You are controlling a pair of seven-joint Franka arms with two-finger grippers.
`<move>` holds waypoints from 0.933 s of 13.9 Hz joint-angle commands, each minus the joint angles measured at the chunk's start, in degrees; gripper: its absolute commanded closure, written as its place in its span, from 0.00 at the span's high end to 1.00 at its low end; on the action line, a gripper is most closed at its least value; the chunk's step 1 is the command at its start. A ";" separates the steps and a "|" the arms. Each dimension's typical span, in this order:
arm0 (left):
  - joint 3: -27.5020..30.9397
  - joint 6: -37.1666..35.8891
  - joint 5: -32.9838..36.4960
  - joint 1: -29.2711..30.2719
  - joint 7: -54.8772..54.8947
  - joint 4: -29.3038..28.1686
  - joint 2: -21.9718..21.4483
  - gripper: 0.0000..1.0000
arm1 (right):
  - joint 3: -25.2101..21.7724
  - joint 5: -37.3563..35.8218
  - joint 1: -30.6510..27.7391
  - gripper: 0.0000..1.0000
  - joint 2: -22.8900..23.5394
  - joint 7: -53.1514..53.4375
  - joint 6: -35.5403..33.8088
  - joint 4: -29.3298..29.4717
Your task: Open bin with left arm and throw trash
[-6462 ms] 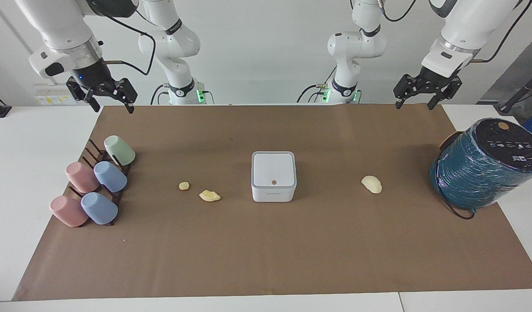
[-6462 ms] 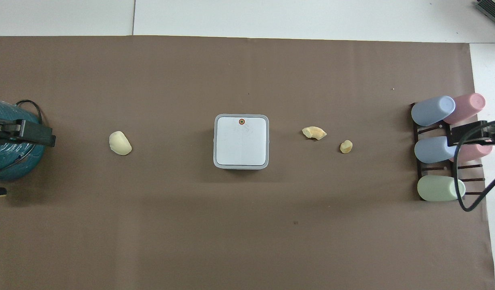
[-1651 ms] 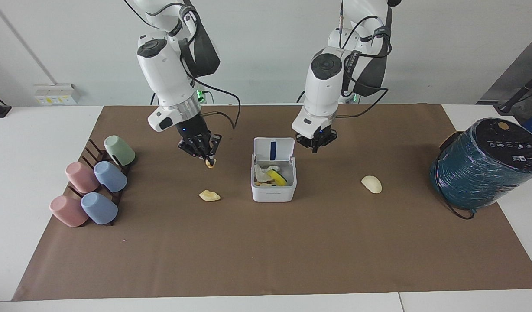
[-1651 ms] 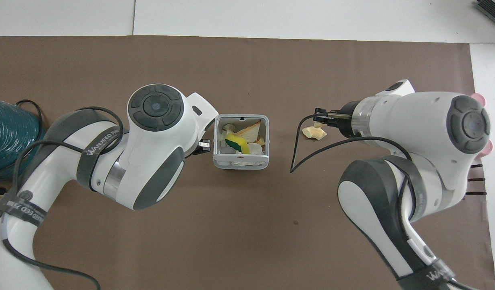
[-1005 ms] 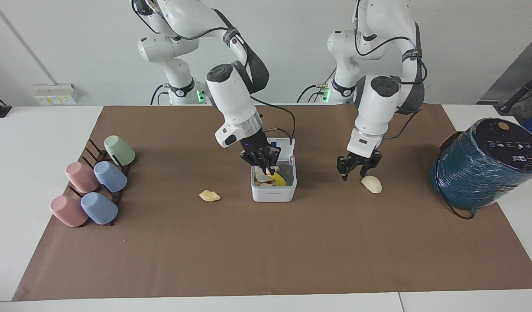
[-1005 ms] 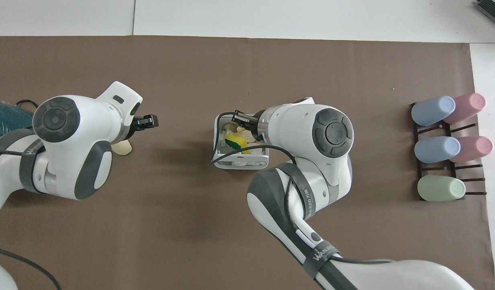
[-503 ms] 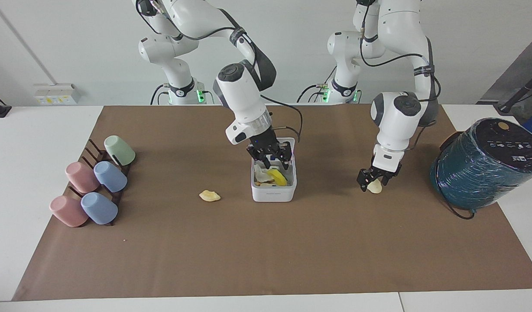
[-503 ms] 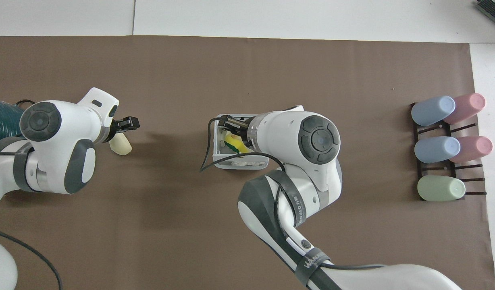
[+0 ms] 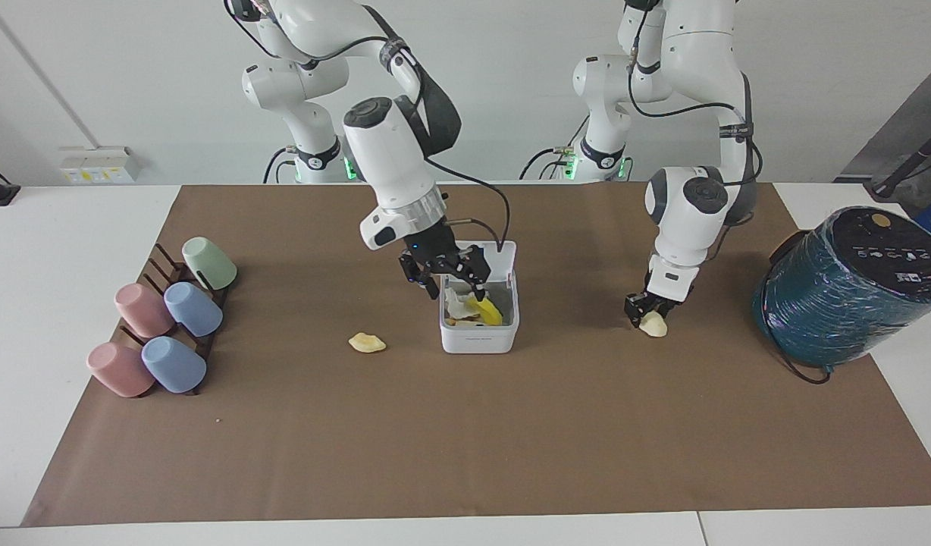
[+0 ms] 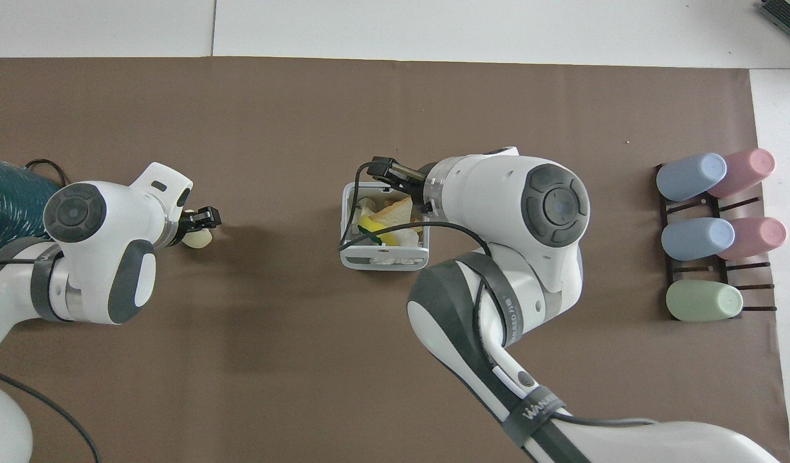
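Observation:
The white bin (image 9: 478, 339) stands open in the middle of the brown mat, its lid (image 9: 496, 258) upright, with yellow and pale scraps inside; it also shows in the overhead view (image 10: 383, 261). My right gripper (image 9: 446, 282) is open and empty over the bin's edge toward the right arm's end. My left gripper (image 9: 646, 309) is down at the mat, closing on a cream trash scrap (image 9: 654, 327), which also shows in the overhead view (image 10: 199, 240). Another scrap (image 9: 367, 343) lies on the mat beside the bin, hidden under the right arm from overhead.
A rack of pastel cups (image 9: 166, 318) stands at the right arm's end of the mat. A big teal wrapped cylinder (image 9: 844, 292) with a black cable stands at the left arm's end.
My left gripper has dropped onto the cream scrap and is closing on it. My right gripper, open since dropping a small scrap in the bin, has shifted toward the right arm's end.

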 commanded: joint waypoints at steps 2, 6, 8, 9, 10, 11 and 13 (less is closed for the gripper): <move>-0.48 1.02 1.30 0.39 0.26 -0.38 -1.79 0.00 | 0.69 -3.26 -5.79 1.00 -2.61 -18.47 -6.12 -2.59; -0.49 0.41 1.30 -2.93 0.17 3.05 -2.23 0.00 | 0.60 -3.35 -9.66 1.00 -2.09 -47.12 -5.52 -7.43; -0.66 -1.60 1.30 -6.10 -0.27 6.11 -3.02 0.00 | 0.60 -3.35 -11.68 1.00 -1.30 -59.79 -5.43 -8.66; -0.66 -4.49 1.30 -7.94 -0.44 8.22 -3.11 0.00 | 0.60 -3.44 -12.04 1.00 -0.86 -64.28 -5.34 -9.37; -0.83 -8.00 1.30 -9.44 -0.53 10.76 -3.11 0.00 | 0.60 -3.53 -12.04 1.00 0.01 -67.81 -4.64 -9.81; -0.92 -11.86 1.30 -11.28 -0.79 13.31 -3.02 0.00 | 0.60 -3.88 -12.13 1.00 1.32 -71.15 -3.16 -9.99; -0.92 -14.10 1.30 -14.62 -4.20 16.49 -2.49 0.00 | 0.60 -4.32 -11.96 1.00 3.70 -74.95 0.44 -9.99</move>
